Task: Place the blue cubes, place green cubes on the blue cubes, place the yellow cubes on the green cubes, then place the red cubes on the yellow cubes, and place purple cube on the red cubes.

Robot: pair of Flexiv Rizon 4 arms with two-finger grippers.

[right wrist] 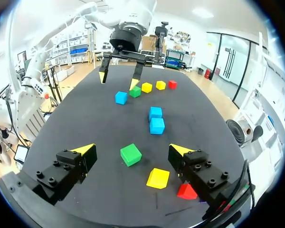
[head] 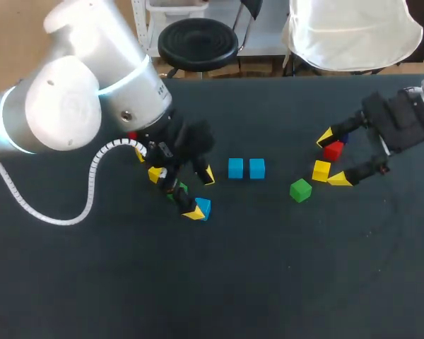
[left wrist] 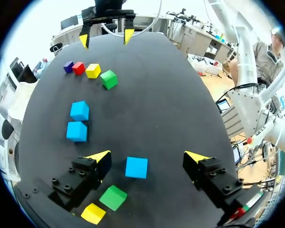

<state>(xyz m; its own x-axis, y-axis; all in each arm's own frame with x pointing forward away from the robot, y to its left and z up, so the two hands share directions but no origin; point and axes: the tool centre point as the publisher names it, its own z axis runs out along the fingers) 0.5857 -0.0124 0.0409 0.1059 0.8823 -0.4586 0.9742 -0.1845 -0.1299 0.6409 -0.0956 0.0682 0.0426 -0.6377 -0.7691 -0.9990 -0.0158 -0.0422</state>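
Two blue cubes (head: 235, 168) sit just beside each other near the table's (head: 268, 282) middle. A third blue cube (left wrist: 136, 167) lies between the left gripper's (left wrist: 148, 156) fingers, which are wide apart and grip nothing. A green cube (left wrist: 113, 197) and a yellow cube (left wrist: 93, 213) lie under that gripper. Toward the right edge, the right gripper (right wrist: 132, 151) hangs with fingers apart. A second yellow cube (right wrist: 158, 178) and a red cube (right wrist: 186, 191) lie under it, and a second green cube (right wrist: 131, 155) lies just ahead. A purple cube (left wrist: 68, 67) touches the red one.

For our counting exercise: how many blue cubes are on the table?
3. Two blue cubes sit side by side in the middle; the third lies between the left hand's open fingers. Others may be hidden.
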